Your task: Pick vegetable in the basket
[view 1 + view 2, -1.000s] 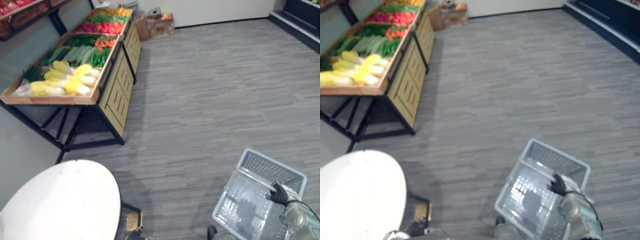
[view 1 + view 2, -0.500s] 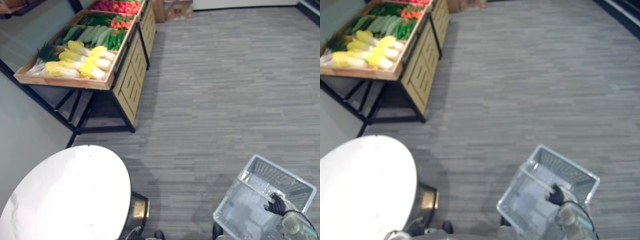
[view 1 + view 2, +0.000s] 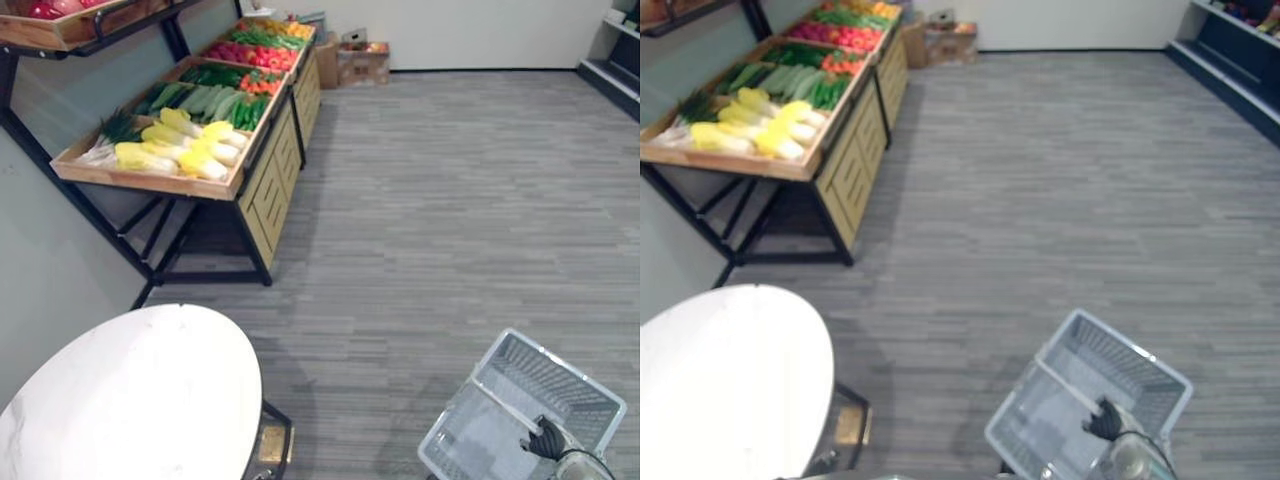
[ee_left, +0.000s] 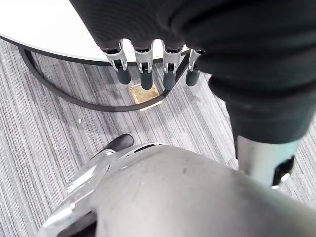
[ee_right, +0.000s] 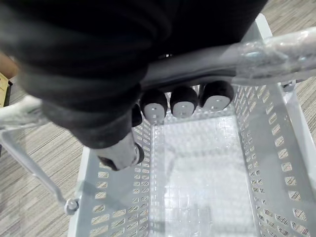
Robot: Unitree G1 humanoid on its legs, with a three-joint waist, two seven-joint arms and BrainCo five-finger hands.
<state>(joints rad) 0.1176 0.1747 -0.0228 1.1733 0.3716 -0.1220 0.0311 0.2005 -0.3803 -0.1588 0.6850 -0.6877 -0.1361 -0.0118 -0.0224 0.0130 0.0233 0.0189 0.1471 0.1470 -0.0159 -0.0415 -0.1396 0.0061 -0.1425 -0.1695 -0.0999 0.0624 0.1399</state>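
Observation:
A grey plastic basket point(image 3: 556, 384) hangs at my lower right above the floor, with nothing inside it point(image 5: 197, 163). My right hand point(image 3: 546, 440) is shut on the basket's handle point(image 5: 207, 66), fingers point(image 5: 183, 101) curled round the bar. Vegetables lie in a wooden display stand point(image 3: 150, 183) at the far left: yellow-white cabbages point(image 3: 185, 148) at the near end, green cucumbers point(image 3: 205, 100) behind them, then red and orange produce point(image 3: 250, 52). My left hand point(image 4: 144, 69) hangs with straight fingers over the floor beside the round table, holding nothing.
A white round table point(image 3: 130, 395) stands at the near left on a black frame. The stand has black legs and yellow drawer fronts point(image 3: 270, 180). Cardboard boxes point(image 3: 360, 62) sit against the back wall. Grey plank floor point(image 3: 450, 200) stretches between the stand and the basket.
The whole picture has shifted, so the camera has moved: the stand now shows further right and more fully. The basket stays in my right hand.

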